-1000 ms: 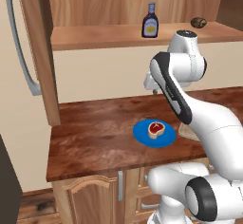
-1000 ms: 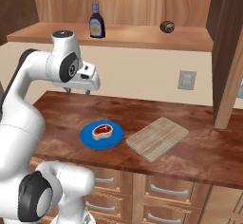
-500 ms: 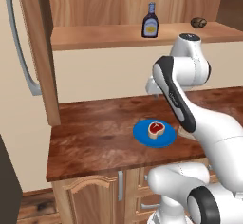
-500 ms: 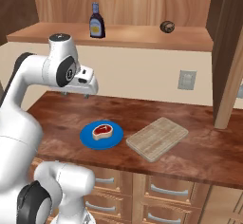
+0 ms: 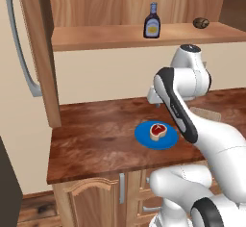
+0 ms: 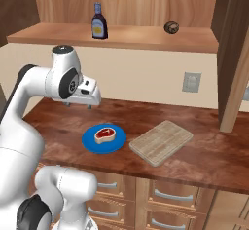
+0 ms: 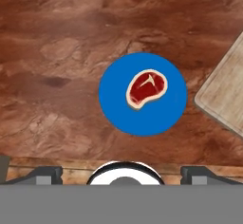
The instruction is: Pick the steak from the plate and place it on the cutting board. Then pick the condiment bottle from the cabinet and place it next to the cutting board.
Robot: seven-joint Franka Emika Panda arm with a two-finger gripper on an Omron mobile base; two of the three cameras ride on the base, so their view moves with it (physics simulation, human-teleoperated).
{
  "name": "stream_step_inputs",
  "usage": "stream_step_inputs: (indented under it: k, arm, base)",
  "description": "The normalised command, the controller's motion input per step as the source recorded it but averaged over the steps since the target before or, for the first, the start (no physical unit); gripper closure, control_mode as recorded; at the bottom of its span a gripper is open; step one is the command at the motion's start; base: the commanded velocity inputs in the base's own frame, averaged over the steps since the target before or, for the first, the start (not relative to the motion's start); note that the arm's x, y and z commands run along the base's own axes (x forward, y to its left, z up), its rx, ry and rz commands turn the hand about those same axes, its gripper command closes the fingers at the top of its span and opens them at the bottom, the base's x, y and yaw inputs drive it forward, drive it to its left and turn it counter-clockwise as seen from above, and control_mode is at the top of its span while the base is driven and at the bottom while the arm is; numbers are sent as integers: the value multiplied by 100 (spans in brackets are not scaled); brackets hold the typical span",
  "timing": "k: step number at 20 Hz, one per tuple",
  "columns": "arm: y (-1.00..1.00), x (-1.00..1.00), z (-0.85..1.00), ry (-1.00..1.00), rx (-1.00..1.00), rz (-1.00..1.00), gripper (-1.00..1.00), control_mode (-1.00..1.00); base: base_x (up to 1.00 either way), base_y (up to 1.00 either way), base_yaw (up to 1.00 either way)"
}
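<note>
One small T-bone steak (image 7: 146, 88) lies mid-plate (image 7: 114, 114) near the counter (image 5: 96, 139) front edge, gripper (image 6: 80, 106) spread wide and empty above and in front of it; risk: jaws skid on the low cut, shoving it off toward the cutting board (image 6: 161, 142).

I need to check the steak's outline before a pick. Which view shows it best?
The hand view: it looks straight down on the steak, large and unobstructed on the plate. Both base views show it small and oblique.
</note>
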Motion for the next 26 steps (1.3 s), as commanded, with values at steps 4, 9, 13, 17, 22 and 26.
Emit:
stream_step_inputs:
  k: [4, 9, 13, 17, 22, 26]
  arm:
    - [0, 0, -34, 0, 0, -4, -100, -100]
    - [-1, 0, -34, 0, 0, -7, -100, -100]
    - [-3, 0, -34, 0, 0, -9, -100, -100]
    - [-6, 1, -34, 0, 0, -10, -100, -100]
    - [-7, 2, -29, 0, 0, -9, -100, -100]
    - [-3, 10, -25, 0, 3, -6, -100, -100]
  base:
    - [0, 0, 0]
    - [0, 0, 0]
    - [0, 0, 0]
    - [0, 0, 0]
    - [0, 0, 0]
    - [0, 0, 0]
